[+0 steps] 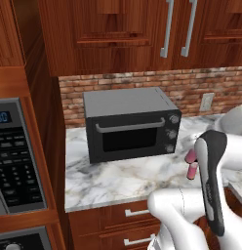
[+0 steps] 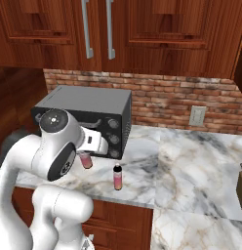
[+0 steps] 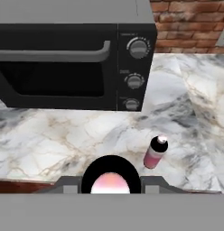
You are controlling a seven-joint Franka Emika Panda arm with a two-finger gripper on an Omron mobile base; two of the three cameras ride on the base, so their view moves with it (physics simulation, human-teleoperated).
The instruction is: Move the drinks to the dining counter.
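left base view, drinks: two pink bottles (image 1: 191, 157) show one above the other in the picture, at the edge of the arm's dark-striped link, which covers part of them; which of the two is gripped cannot be told from this side
left base view, counter: both are over the marble counter (image 1: 108, 180), right of the black toaster oven (image 1: 128, 124) and in front of the brick wall (image 1: 118, 80)
right base view, claw: the claw (image 2: 86, 157) points down from the white hand, pinching the gripped bottle (image 2: 86, 162) near its top; the pink body hangs tilted below the fingers, well above the marble
right base view, free bottle: the free bottle (image 2: 117, 177) stands upright on the counter to the right of the claw and a little farther from the counter's front edge, apart from the gripped one
right base view, surroundings: the toaster oven sits just behind the claw; a wall outlet (image 2: 197, 116) is well off to the claw's right on the brick
hand view, claw: the fingers are pressed onto the gripped bottle; its round black cap with a pink centre sits between the tips
hand view, free bottle: up and to the right of the claw in the picture, near, upright, black cap on top, not touching
hand view, toaster oven: straight beyond the claw, its three knobs (image 3: 137, 47) above the free bottle in the picture
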